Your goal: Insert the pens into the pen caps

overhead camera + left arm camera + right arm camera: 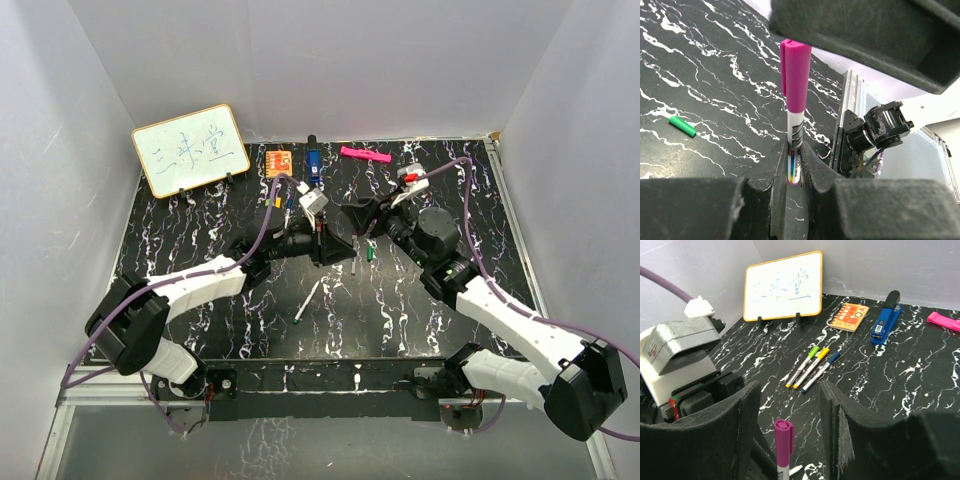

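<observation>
My left gripper [794, 160] is shut on the lower end of a white pen [795, 132] and holds it upright, with a magenta cap [796, 75] on its top end. My right gripper [790, 410] is open. The magenta cap [783, 440] stands between its spread fingers [840, 425] without touching them. In the top view the two grippers meet at mid table, left [330, 240] and right [362, 222]. A loose green cap [682, 126] lies on the table. A loose white pen [308, 300] lies nearer the front. Three capped pens [812, 366], green, yellow and blue, lie side by side.
A whiteboard [190, 148] stands at the back left. An orange block [278, 161], a dark blue stapler [313, 160] and a pink bar [364, 154] lie along the back edge. White walls enclose the black marbled table [200, 230].
</observation>
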### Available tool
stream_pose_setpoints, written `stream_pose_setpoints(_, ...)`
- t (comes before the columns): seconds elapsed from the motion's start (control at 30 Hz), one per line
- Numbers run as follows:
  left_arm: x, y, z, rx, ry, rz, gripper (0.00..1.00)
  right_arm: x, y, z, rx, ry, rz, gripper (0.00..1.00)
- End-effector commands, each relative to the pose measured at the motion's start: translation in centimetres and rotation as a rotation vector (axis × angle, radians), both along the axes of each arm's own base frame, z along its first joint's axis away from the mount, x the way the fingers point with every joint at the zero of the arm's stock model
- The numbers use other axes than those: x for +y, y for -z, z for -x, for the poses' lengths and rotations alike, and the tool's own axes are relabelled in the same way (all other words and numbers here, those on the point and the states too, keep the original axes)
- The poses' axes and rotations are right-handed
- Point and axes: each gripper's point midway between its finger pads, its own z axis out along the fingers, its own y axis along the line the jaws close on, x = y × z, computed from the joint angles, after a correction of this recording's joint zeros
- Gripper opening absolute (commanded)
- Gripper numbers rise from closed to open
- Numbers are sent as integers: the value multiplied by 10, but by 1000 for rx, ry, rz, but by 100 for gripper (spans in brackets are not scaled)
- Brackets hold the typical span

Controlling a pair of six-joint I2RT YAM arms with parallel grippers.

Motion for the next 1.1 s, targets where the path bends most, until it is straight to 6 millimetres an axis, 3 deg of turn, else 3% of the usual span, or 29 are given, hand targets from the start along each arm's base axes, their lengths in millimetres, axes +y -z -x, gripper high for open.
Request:
stream_pose_setpoints(0.0,1,-41,2,-67,51,123,0,4,-19,14,-36,-74,-57,47)
stream_pose_setpoints(0.43,12,-51,0,-16,80,226,0,15,-20,22,-25,-186,-128,31)
stream_pose_setpoints(0.77,12,-48,4,-15,100,205,0,23,-21,21,-18,-239,-152,27)
stream_pose_setpoints(0.87,12,-48,5,-14,106,204,0,24,-22,20,-18,-247,-154,19)
stream_pose_setpoints(1.0,11,-48,4,-12,105,203,0,26,-21,20,-11,-259,-154,0)
stream_pose_setpoints(1.07,11,-49,2,-14,97,204,0,27,-19,20,-2,-270,-149,0)
